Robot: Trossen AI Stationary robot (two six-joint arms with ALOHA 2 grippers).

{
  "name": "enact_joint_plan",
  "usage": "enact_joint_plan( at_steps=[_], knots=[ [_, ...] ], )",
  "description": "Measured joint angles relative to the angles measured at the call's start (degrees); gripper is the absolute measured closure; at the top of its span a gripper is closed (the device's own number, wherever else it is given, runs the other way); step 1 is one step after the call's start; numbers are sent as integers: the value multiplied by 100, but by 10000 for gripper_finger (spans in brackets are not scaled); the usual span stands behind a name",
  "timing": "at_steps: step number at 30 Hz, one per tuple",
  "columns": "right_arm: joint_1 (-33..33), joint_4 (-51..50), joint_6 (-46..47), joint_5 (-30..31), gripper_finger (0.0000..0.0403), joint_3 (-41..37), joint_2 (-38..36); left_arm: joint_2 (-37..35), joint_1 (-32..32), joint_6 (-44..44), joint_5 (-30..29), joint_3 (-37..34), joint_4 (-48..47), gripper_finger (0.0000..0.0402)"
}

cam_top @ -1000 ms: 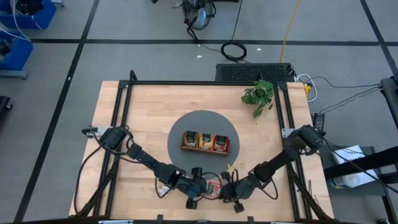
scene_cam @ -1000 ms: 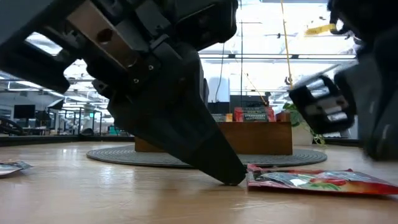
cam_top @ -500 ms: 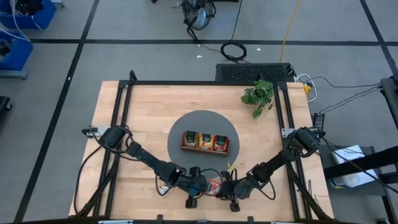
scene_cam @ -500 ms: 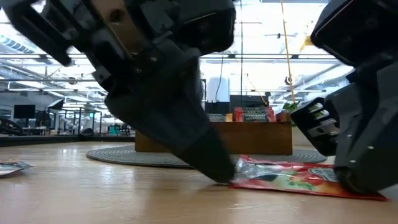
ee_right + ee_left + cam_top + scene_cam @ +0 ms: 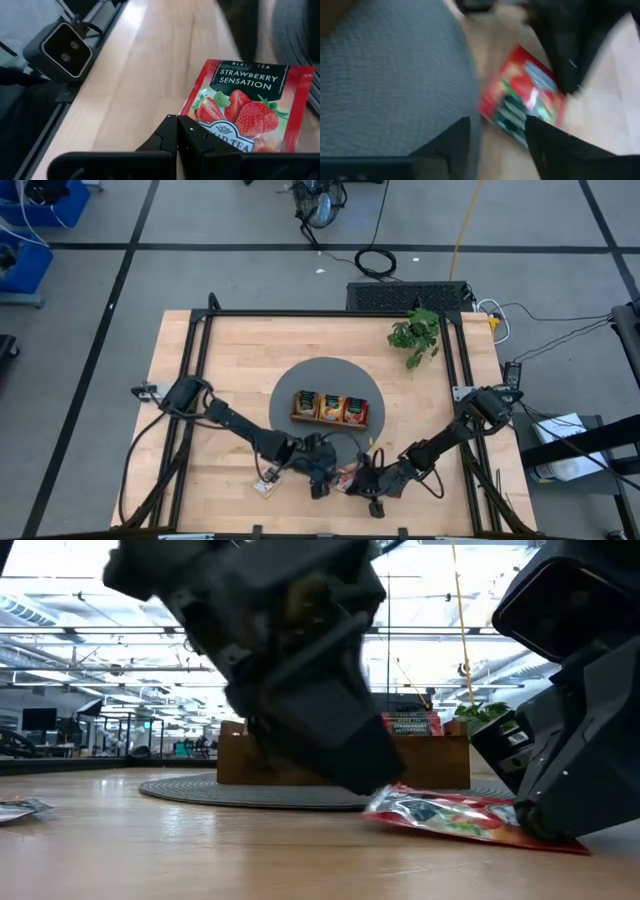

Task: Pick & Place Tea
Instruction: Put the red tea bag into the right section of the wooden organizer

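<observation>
Left gripper [image 5: 495,142] fingers spread, empty; red sachet [image 5: 522,102] lies straight ahead. Right gripper [image 5: 179,132] fingers clenched, pressing on its near edge, tilting it off the desk [image 5: 150,850].

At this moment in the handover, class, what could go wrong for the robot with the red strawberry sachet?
1. The right gripper, shut, seems to press on only one edge of the red strawberry sachet, which sags onto the table; it may slip.
2. The left gripper is open, with its fingers close beside the sachet, so it could snag it.
3. The gray round mat lies right alongside; a dragged sachet may catch its rim.
</observation>
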Motion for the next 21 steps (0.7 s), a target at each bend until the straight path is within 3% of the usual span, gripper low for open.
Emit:
enact_joint_plan(
  at_steps=[4,10,21],
  knots=[
    [-64,628,-320,-184,403,4,329,0,206,-262,102,1,-27,162],
    [-66,706,-328,-190,403,4,375,-4,293,-558,479,7,-93,118],
    [-69,679,-248,-266,403,4,360,-7,79,-924,513,20,-438,131]
  ],
)
